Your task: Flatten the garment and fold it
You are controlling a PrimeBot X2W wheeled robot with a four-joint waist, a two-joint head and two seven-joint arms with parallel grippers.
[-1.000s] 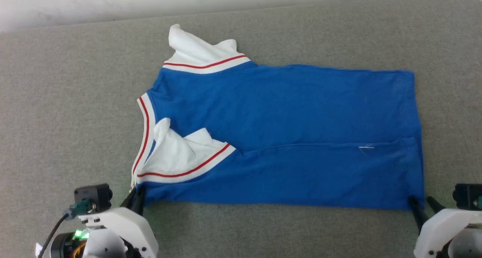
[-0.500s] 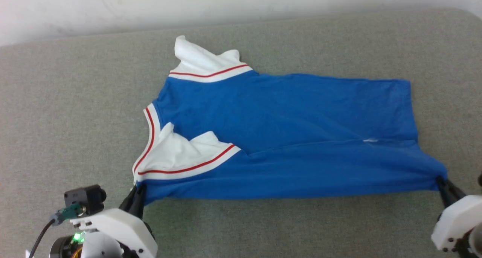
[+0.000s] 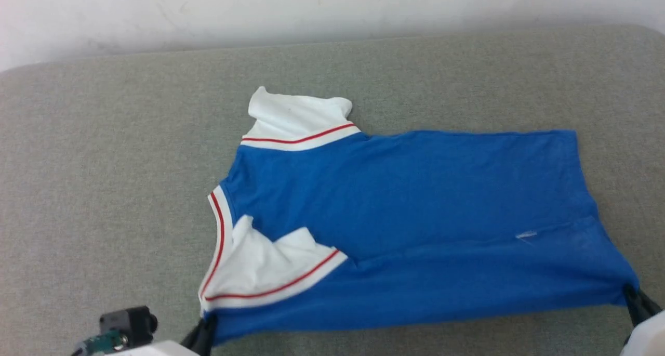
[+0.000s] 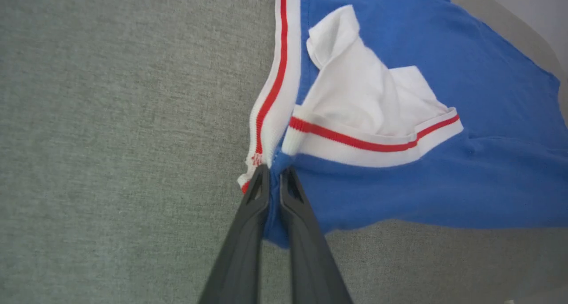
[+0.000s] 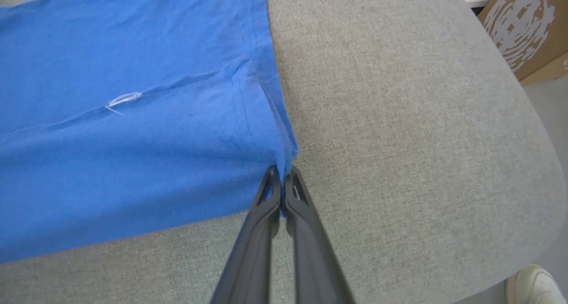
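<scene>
Because the garment [image 3: 405, 215] must lie flat before any fold can be trusted, it is held by its two near corners, one in each gripper. I judge this is so the blue cloth can be drawn taut between them. The left gripper [image 4: 275, 179] has its dark fingers pressed together on the corner where the white collar band [image 4: 270, 100] meets the near shoulder. The right gripper [image 5: 282, 175] pinches the hem corner at the other end of the same edge, with a nub of blue fabric caught between its closed tips. The garment lies sideways across the grey padded table [image 3: 104, 189], neck toward the robot's left and hem toward its right. Its near edge appears raised a little off the surface at both pinched corners (a shadow shows beneath it in the wrist views). The near sleeve [image 3: 265, 267] lies folded inward on the blue body, while the far sleeve [image 3: 296, 117] sticks out, crumpled, past the far edge. From each gripper the cloth spreads forward and inward, toward the other arm.
</scene>
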